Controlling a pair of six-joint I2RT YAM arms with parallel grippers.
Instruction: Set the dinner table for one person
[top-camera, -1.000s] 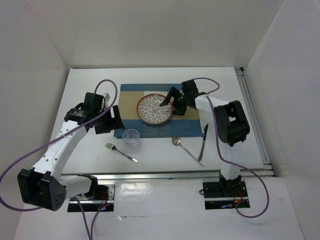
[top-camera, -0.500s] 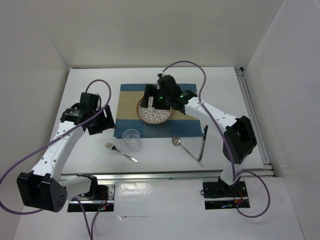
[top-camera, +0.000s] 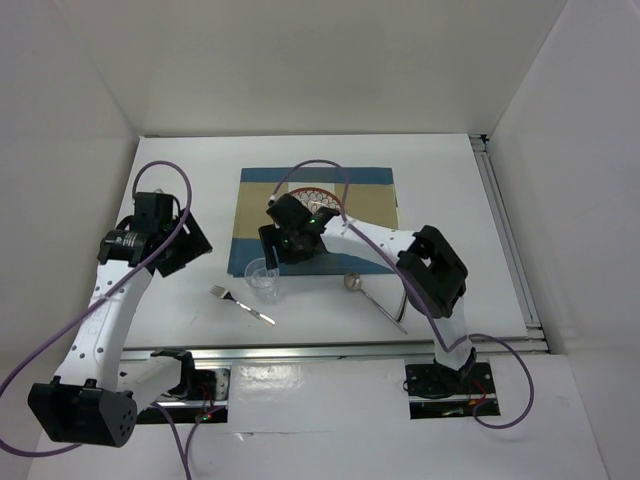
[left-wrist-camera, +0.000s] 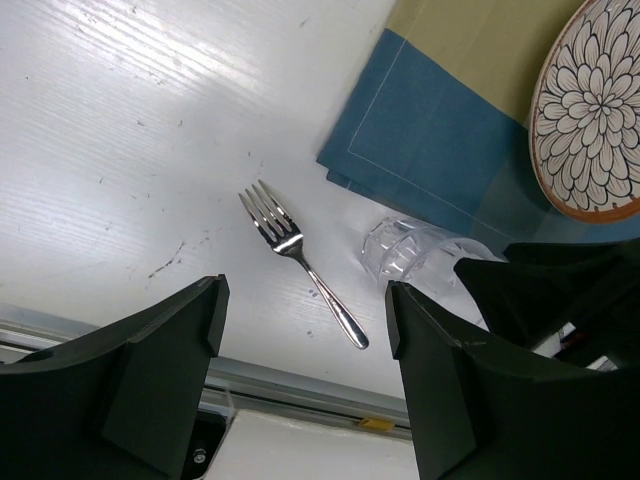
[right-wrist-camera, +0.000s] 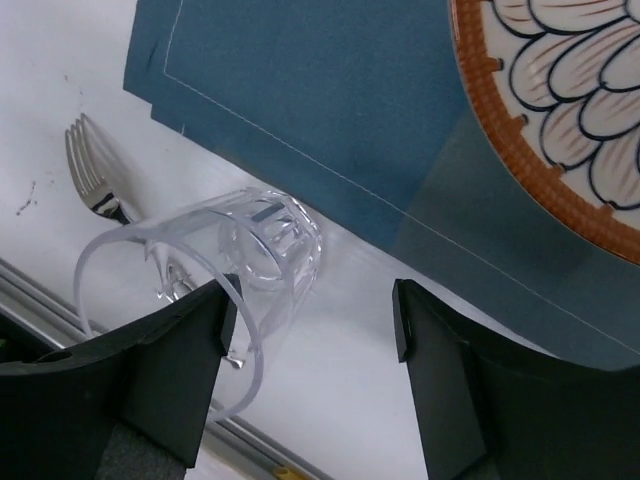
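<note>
White walls enclose the workspace on three sides. Filling the floor between them, just beyond the two arm bases, is the dinner table (top-camera: 440, 180), a plain matte white top. It looks rigid, heavy and fixed, so it is a surface to set things on rather than something to grasp, and its smooth finish would probably let items slide if nudged.

A blue-and-tan striped placemat (top-camera: 365, 195) lies flat on the far middle of the table. A round plate (right-wrist-camera: 560, 110) with an orange rim and a petal pattern rests on it, partly hidden from above by the right arm.

The right arm reaches across the mat toward its near left corner. The right gripper (right-wrist-camera: 312, 300) has its jaws spread and carries nothing. A clear faceted glass (right-wrist-camera: 200, 290) stands upright on the bare table just off that corner, with the left finger reaching into its mouth and one wall between the two.

The glass is likely light, hard, slippery and breakable. The best hold is probably across its side walls below the rim, with gentle pressure.

The left gripper (left-wrist-camera: 305, 300) hangs over the table to the left of the mat, jaws apart and empty.

A fork (left-wrist-camera: 300, 260) lies near the glass, toward the near edge. A spoon (top-camera: 353, 282) lies further right.
</note>
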